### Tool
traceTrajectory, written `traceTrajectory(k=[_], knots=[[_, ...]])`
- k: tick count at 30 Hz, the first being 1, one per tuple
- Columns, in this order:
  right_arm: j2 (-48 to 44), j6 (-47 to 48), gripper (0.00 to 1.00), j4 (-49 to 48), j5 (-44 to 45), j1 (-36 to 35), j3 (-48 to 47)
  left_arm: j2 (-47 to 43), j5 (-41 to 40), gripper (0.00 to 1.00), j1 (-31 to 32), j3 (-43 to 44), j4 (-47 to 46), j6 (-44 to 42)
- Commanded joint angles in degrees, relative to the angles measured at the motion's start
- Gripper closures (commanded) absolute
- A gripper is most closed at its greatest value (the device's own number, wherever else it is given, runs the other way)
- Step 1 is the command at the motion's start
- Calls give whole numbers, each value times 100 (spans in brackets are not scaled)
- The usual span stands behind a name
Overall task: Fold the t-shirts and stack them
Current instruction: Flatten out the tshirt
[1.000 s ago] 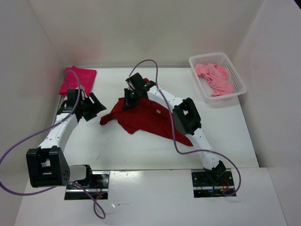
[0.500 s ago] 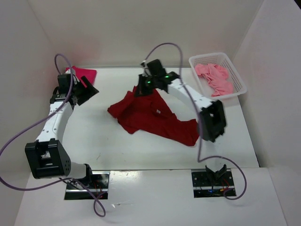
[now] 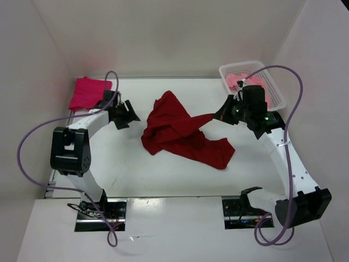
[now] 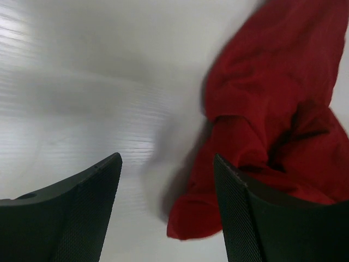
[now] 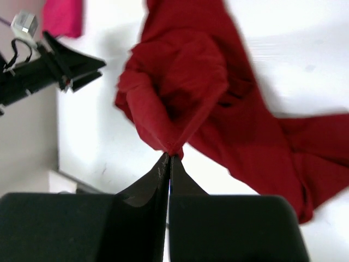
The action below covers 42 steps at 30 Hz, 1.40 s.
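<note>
**Dark red shirt** (image 3: 177, 131): found crumpled at mid-table. One corner is lifted and drawn out to the right in a taut strip, and a longer fold is trailed toward the near right.

**Right gripper** (image 3: 219, 115): the jaws are clenched on that drawn-out corner of the dark red shirt. In the wrist view the cloth is seen pinched at the closed tips (image 5: 169, 156) and stretched away from them.

**Left gripper** (image 3: 127, 113): the jaws are released, with nothing held between them. It is placed just left of the dark red shirt and apart from it, fingers pointed toward the cloth.

**Crimson shirt** (image 3: 87, 93): laid in a compact, roughly rectangular shape at the table's far left corner.

**Pink shirt** (image 3: 235, 81): bunched inside the basket (image 3: 240, 66) at the far right corner, partly hidden by the right arm.

**Table** (image 3: 125, 164): white.
</note>
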<state>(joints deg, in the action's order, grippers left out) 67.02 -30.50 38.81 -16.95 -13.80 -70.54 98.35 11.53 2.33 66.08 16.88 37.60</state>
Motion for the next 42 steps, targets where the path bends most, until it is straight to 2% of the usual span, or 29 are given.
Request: traceTrajectory(k=[1,4,7,10,15,20,24,26,28,30,31,33,35,39,42], knots=[[-408,-122,100,627,832,106,119,298,-115,25,320,413,-229,-69],[-864,-280,100,1119,1473,369,225,606,-221,25,444,651,-325,-69],[-1051,-281,100,1182,1398,764,278,896,111,23,444,826,-685,140],[-1051,-281,100,1182,1396,818,225,1309,481,20,619,1116,-547,194],[-1148,-88,100,1673,2327,871,-118,1319,613,19,752,1039,-993,484],[-1218,-140,100,1604,2196,871,233,1240,666,16,804,1151,-1275,608],[-1218,-193,100,1394,1749,871,234,1906,508,15,1111,1800,-1012,520],[-1218,-193,100,1261,1608,871,234,2301,508,19,1173,2022,-924,677],[-1218,-193,100,1051,1214,871,234,2355,762,35,1173,2022,-1290,1019],[-1165,-254,100,919,1063,871,182,2242,763,60,1173,2022,-1354,1073],[-1104,-255,100,779,1001,871,181,2172,641,80,1173,2127,-1137,1073],[-1051,-202,100,664,834,871,-73,1725,483,93,1173,2181,-899,820],[-885,-124,100,523,624,871,-457,1069,236,100,1069,2233,-486,565],[-341,-61,100,181,289,871,-1399,-59,297,100,454,2320,155,337],[-6,-61,100,-74,18,871,-2382,-666,165,100,-108,3031,894,46]])
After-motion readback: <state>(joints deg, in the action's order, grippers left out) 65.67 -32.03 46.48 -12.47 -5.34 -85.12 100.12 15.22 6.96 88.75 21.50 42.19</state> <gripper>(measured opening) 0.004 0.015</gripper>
